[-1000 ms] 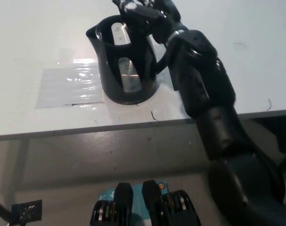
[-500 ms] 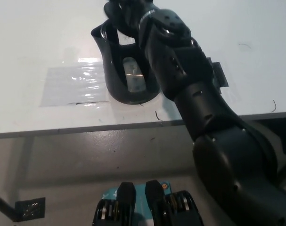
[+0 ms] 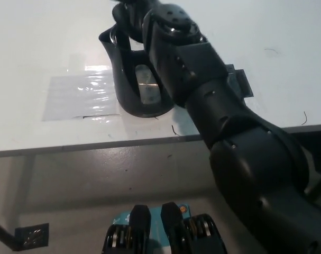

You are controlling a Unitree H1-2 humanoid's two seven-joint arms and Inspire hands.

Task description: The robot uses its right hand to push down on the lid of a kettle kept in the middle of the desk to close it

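One black kettle is standing upright on the white desk, near the desk's front edge. Its base is sitting on the right end of one clear, shiny sheet of tape or film stuck flat to the desk. A pale window on the kettle's side is showing just below the arm.

One black right arm is reaching in from the lower right and crossing over the kettle's right half, filling much of the picture. The right hand is sitting at the very top of the picture, over the kettle's mouth. Its fingers are mostly cut off by the picture edge and merging with the black kettle, so I cannot tell whether they are spread, pressed together or gripping anything. Just below the fingers, the kettle's rim and spout are showing, with the spout pointing to the left of the hand. The lid itself is hidden under the hand and wrist, and I cannot tell whether it is open or closed, or whether the hand is touching it.

To the right of the arm, one small dark flat piece is lying on the desk, partly covered by the forearm.

The left hand is showing at the bottom middle of the picture, partly cut off by the lower edge.
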